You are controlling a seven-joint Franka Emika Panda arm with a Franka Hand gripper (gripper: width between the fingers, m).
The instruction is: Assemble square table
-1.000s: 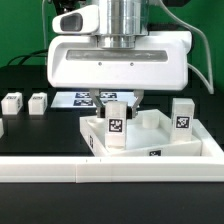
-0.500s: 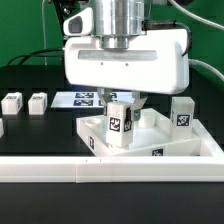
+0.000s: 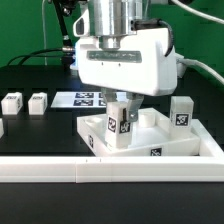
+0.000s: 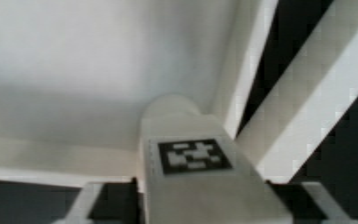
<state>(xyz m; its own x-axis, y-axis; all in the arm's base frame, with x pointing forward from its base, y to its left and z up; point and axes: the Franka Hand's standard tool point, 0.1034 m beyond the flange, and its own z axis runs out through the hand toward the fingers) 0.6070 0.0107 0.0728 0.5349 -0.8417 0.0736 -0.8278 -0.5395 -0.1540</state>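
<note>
The white square tabletop lies upside down like a tray, with its raised rim up. A white tagged leg stands upright in its near corner at the exterior view's left. My gripper comes straight down and is shut on this leg's upper part. In the wrist view the leg runs between my fingers, tag facing the camera, above the tabletop's floor. A second leg stands upright in the corner at the exterior view's right.
Two loose legs lie on the black table at the exterior view's left. The marker board lies behind the tabletop. The long white border wall runs along the front, against the tabletop.
My gripper's body has turned about its vertical axis and shifted slightly toward the exterior view's right. The held leg stays upright in the same corner.
</note>
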